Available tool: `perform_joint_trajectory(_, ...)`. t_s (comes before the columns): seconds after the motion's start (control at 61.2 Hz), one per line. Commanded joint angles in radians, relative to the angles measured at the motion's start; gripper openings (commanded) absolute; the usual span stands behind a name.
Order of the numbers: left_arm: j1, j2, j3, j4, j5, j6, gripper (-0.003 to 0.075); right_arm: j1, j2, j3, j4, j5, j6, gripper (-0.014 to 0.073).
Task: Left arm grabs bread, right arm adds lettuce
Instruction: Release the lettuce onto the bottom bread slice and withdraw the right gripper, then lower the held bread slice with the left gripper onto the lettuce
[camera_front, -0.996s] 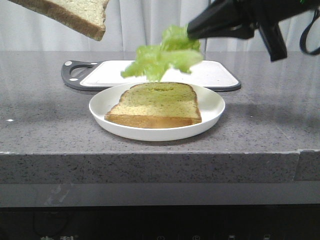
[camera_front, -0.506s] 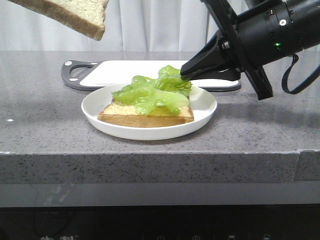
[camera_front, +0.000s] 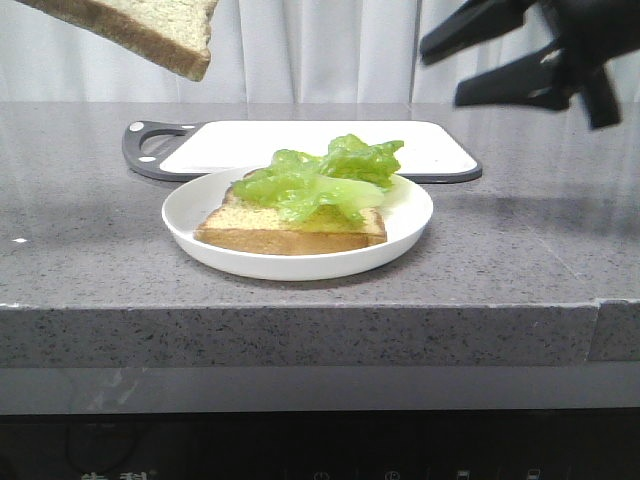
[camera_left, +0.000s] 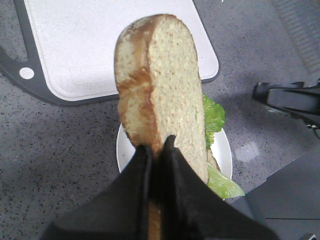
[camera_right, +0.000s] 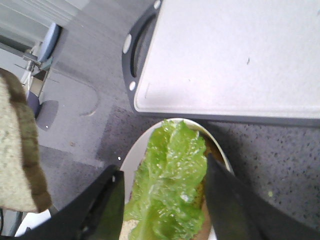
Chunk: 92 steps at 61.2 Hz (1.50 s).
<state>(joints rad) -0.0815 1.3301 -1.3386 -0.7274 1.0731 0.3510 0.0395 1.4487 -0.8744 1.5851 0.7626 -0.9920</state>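
1. Lettuce (camera_front: 322, 180), ruffled and bright green, now lies free on the lower slice (camera_front: 290, 232) in the glossy white plate (camera_front: 190, 232), below the raised right gripper (camera_front: 470, 68), fingers apart.
2. Bread (camera_left: 162, 85), thick, speckled and brown-crusted, stays clamped in the left gripper (camera_left: 156, 150), above the plate.
3. Judgement: lettuce step done; topping remains.

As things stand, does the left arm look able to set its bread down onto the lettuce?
Probably yes: the left gripper holds the bread above the lettuce, and the open right gripper sits up off to the side.
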Motion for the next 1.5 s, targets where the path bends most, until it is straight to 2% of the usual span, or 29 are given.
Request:
perform_joint_trajectory(0.0,0.001,-0.034,-0.023,-0.059,-0.043,0.003,-0.0020,-0.040,-0.098,-0.027,0.028,0.107,-0.017,0.0400)
perform_joint_trajectory(0.163,0.001,-0.034,-0.023,-0.059,-0.043,0.003,-0.0020,-0.052,-0.225,-0.027,-0.030,0.177,-0.017,0.0395)
perform_joint_trajectory(0.392,0.001,-0.034,-0.023,-0.059,-0.043,0.003,-0.0020,-0.052,-0.407,-0.027,-0.243,0.181,-0.017,0.0393)
perform_joint_trajectory(0.522,0.001,-0.034,-0.023,-0.068,-0.047,0.003,-0.0020,-0.052,-0.483,-0.027,-0.310,0.177,-0.016,0.0393)
perform_joint_trajectory(0.882,-0.007,-0.034,-0.023,-0.142,-0.096,0.003,-0.0020,-0.052,-0.539,-0.027,-0.351,0.177,-0.016,0.0393)
perform_joint_trajectory(1.224,-0.224,0.070,-0.023,-0.236,-0.096,0.003,-0.0020,-0.052,-0.539,-0.027,-0.351,0.178,-0.016,0.0393)
perform_joint_trajectory(1.486,-0.257,0.201,-0.023,-0.333,-0.096,0.025,-0.0020,-0.052,-0.539,-0.027,-0.351,0.178,-0.016,0.0393)
